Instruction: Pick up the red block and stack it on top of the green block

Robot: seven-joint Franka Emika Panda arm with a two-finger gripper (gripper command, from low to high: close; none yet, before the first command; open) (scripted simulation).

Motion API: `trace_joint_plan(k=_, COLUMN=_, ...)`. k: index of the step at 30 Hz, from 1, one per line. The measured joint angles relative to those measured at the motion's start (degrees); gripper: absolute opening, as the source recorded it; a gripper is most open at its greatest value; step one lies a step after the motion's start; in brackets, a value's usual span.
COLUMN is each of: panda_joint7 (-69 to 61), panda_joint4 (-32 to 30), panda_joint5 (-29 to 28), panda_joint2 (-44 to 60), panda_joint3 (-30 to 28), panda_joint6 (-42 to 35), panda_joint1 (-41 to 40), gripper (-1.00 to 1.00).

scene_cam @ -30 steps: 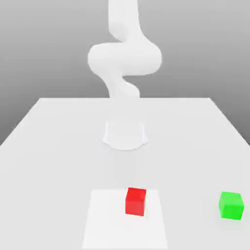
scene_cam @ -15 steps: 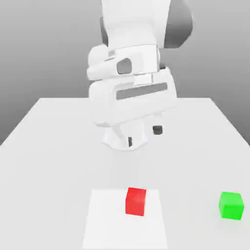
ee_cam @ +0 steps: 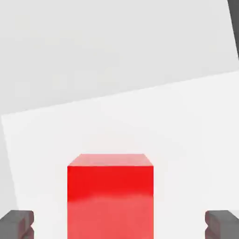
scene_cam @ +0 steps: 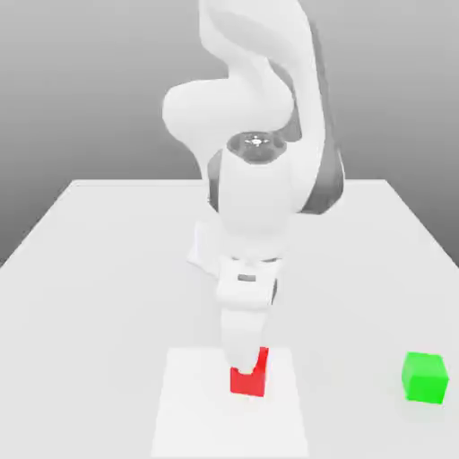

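Red block [scene_cam: 246, 381] sits on a paler square patch [scene_cam: 193, 403] near the front edge of the tabletop [scene_cam: 99, 269], and my hand [scene_cam: 246, 359] is right down on it. In the exterior view my white wrist and hand cover the block's upper part, so that its lower face and one top corner show beneath me. From my own hand view the red block [ee_cam: 110, 196] stands squarely between my two dark fingertips [ee_cam: 17, 224], one on each side, with a clear strip of pale surface between each fingertip and the block's side faces. My hand [ee_cam: 119, 225] is spread wide and released: the fingertips straddle the block without touching it, and nothing is clenched. The block rests flat on the patch, upright, its top face level.

Green block [scene_cam: 423, 376] stands well apart from the red one, off toward the exterior view's right, on the bare tabletop beyond the pale patch and at about the same depth from the front edge. It rests flat and untouched, with nothing on top of it.

My arm [scene_cam: 260, 179] rises behind the hand in a bulky white column, curving upward out of the top of the exterior view. My round base [scene_cam: 202, 251] shows on the tabletop behind the arm.
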Motion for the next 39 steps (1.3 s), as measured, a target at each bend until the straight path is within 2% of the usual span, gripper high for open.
trace_joint_plan(k=4, panda_joint7=-4.02, panda_joint4=0.77, panda_joint5=5.52, panda_joint2=5.52, panda_joint3=5.13, panda_joint6=4.43, panda_joint1=-3.81, gripper=0.0)
trace_joint_plan(k=5, panda_joint7=-4.77, panda_joint4=0.91, panda_joint5=6.59, panda_joint2=6.82, panda_joint3=6.55, panda_joint6=5.49, panda_joint1=-4.97, gripper=-1.0)
trace_joint_plan(k=12, panda_joint7=-4.92, panda_joint4=0.95, panda_joint5=6.8, panda_joint2=7.08, panda_joint3=6.88, panda_joint6=5.6, panda_joint1=-5.24, gripper=-1.0)
trace_joint_plan(k=18, panda_joint7=0.8, panda_joint4=-0.06, panda_joint5=-1.15, panda_joint2=-0.28, panda_joint3=1.75, panda_joint6=-0.26, panda_joint1=-2.04, gripper=-1.0)
trace_joint_plan(k=23, panda_joint7=5.19, panda_joint4=-1.01, panda_joint5=-6.51, panda_joint2=-6.3, panda_joint3=0.71, panda_joint6=-5.48, panda_joint1=-2.29, gripper=-1.0)
trace_joint_plan(k=27, panda_joint7=12.38, panda_joint4=2.69, panda_joint5=-8.04, panda_joint2=-5.91, panda_joint3=6.34, panda_joint6=-8.67, panda_joint1=-4.19, gripper=-1.0)
trace_joint_plan(k=30, panda_joint7=18.44, panda_joint4=6.44, panda_joint5=-8.45, panda_joint2=-4.62, panda_joint3=10.65, panda_joint6=-11.08, panda_joint1=3.77, gripper=-1.0)
trace_joint_plan(k=37, panda_joint7=31.18, panda_joint4=15.32, panda_joint5=-7.3, panda_joint2=-1.19, panda_joint3=16.22, panda_joint6=-16.73, panda_joint1=14.02, gripper=-1.0)
trace_joint_plan(k=39, panda_joint7=32.49, panda_joint4=16.36, panda_joint5=-7.18, panda_joint2=1.79, panda_joint3=16.6, panda_joint6=-14.8, panda_joint1=14.66, gripper=-1.0)
